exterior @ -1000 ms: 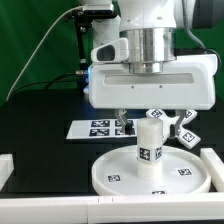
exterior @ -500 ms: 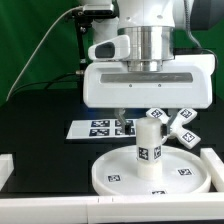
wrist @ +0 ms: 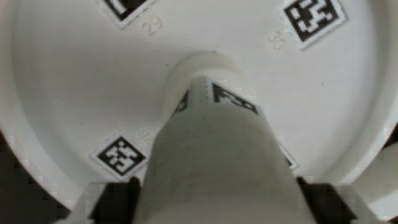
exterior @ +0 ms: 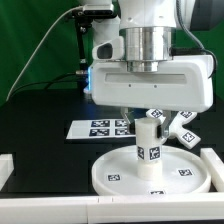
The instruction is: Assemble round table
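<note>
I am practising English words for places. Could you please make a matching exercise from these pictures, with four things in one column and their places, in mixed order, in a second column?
Things
1. round disc
2. cylinder leg
3. cross-shaped base
4. marker board

Places
A. flat on the black table, behind the disc, toward the exterior view's left
B. upright on the middle of the disc
C. flat on the table, nearest the exterior camera
D. behind the disc, toward the exterior view's right

Pairs: 1-C; 2-B; 3-D; 4-A
</note>
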Motion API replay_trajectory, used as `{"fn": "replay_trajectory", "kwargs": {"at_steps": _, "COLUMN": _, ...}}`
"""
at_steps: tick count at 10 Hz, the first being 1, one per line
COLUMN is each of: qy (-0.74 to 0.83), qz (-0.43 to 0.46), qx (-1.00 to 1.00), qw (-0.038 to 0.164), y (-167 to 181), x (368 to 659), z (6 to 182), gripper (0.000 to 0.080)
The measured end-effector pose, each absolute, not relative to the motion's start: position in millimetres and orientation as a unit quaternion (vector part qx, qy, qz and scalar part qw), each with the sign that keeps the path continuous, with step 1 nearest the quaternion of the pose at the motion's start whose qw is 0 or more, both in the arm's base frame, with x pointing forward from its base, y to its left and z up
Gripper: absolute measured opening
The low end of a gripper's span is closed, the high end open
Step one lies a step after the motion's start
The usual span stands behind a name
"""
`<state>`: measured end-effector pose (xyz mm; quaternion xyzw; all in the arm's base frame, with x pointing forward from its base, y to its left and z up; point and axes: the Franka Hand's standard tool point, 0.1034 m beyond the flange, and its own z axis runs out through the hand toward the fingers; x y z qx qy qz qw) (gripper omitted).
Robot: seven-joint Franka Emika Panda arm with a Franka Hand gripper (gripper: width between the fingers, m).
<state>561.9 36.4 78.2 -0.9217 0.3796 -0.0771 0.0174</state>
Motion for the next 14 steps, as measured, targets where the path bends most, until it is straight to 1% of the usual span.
{"fn": "replay_trajectory", "kwargs": {"at_steps": 1, "qy": 0.477, "qz": -0.070, "qx": -0.876, "qw": 0.026, "y": 35, "x": 561, "z": 77.8, "gripper": 0.0404}}
{"fn": "replay_trajectory", "kwargs": {"at_steps": 3, "qy": 0.663, "qz": -0.044, "qx": -0.745, "qw": 0.054, "y": 39, "x": 559, "z": 77.0, "gripper": 0.0406}}
{"fn": "replay_trajectory", "kwargs": {"at_steps": 5, "qy": 0.742, "qz": -0.029, "qx": -0.665, "qw": 0.075, "y": 37, "x": 558, "z": 76.9, "gripper": 0.0406}}
{"fn": "replay_trajectory", "kwargs": {"at_steps": 6, "qy": 0.749, "qz": -0.029, "qx": -0.657, "qw": 0.074, "y": 38, "x": 558, "z": 76.6, "gripper": 0.0406}}
{"fn": "replay_trajectory", "kwargs": {"at_steps": 7, "qy": 0.741, "qz": -0.030, "qx": -0.667, "qw": 0.074, "y": 37, "x": 557, "z": 76.2, "gripper": 0.0406}}
{"fn": "replay_trajectory", "kwargs": {"at_steps": 8, "qy": 0.698, "qz": -0.034, "qx": -0.712, "qw": 0.071, "y": 34, "x": 558, "z": 76.2, "gripper": 0.0558}}
{"fn": "replay_trajectory", "kwargs": {"at_steps": 9, "qy": 0.644, "qz": -0.039, "qx": -0.761, "qw": 0.068, "y": 28, "x": 558, "z": 76.3, "gripper": 0.0623}}
{"fn": "replay_trajectory", "kwargs": {"at_steps": 10, "qy": 0.600, "qz": -0.043, "qx": -0.796, "qw": 0.069, "y": 25, "x": 559, "z": 77.9, "gripper": 0.0642}}
{"fn": "replay_trajectory", "kwargs": {"at_steps": 11, "qy": 0.520, "qz": -0.042, "qx": -0.851, "qw": 0.066, "y": 27, "x": 558, "z": 78.9, "gripper": 0.0642}}
{"fn": "replay_trajectory", "kwargs": {"at_steps": 12, "qy": 0.474, "qz": -0.039, "qx": -0.877, "qw": 0.066, "y": 28, "x": 556, "z": 78.8, "gripper": 0.0648}}
{"fn": "replay_trajectory", "kwargs": {"at_steps": 13, "qy": 0.464, "qz": -0.042, "qx": -0.882, "qw": 0.064, "y": 27, "x": 557, "z": 78.6, "gripper": 0.0648}}
{"fn": "replay_trajectory", "kwargs": {"at_steps": 14, "qy": 0.423, "qz": -0.046, "qx": -0.903, "qw": 0.059, "y": 26, "x": 557, "z": 78.7, "gripper": 0.0649}}
